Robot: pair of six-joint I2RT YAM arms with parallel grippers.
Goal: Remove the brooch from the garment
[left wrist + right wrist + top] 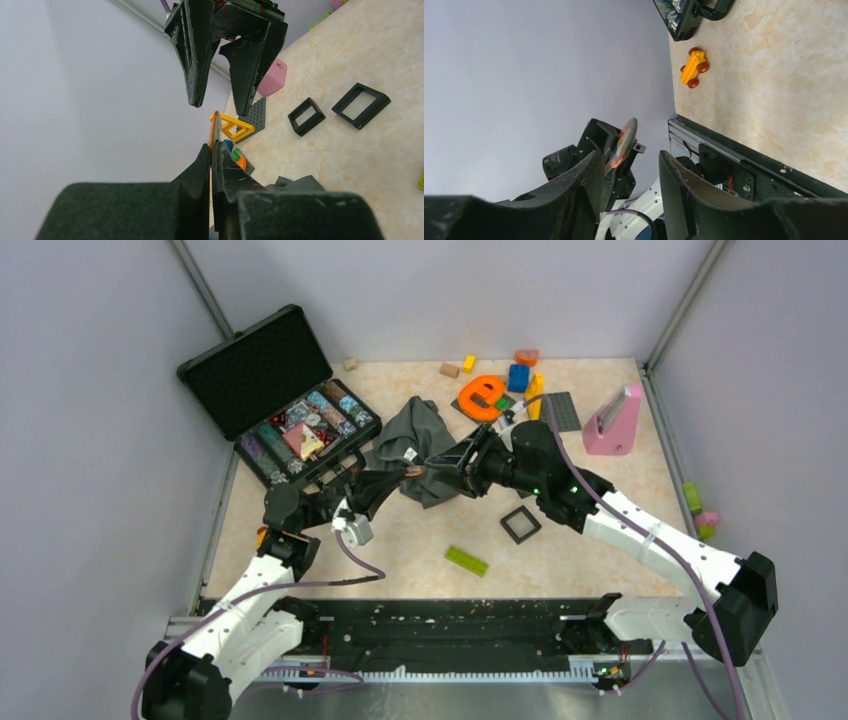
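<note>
As the left gripper clamps the brooch over the garment, the right gripper, open just beside it, should probably close squarely on its flat faces before any release.

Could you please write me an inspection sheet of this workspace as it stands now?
Surface: beige marbled table, bare in patches.
Job's things: brooch pinched edge-on in the left end effector, with no fabric seen on it; garment crumpled mid-table.
Clutter: open black case back left; orange letter toy and pink block at the back; two black square frames and a green brick nearer the front.
End effectors: left end effector shut on the brooch; right end effector open, pointed at the brooch.
Cables: purple cables run along both arms; the left one loops onto the table.
Surroundings: plain grey walls.
</note>
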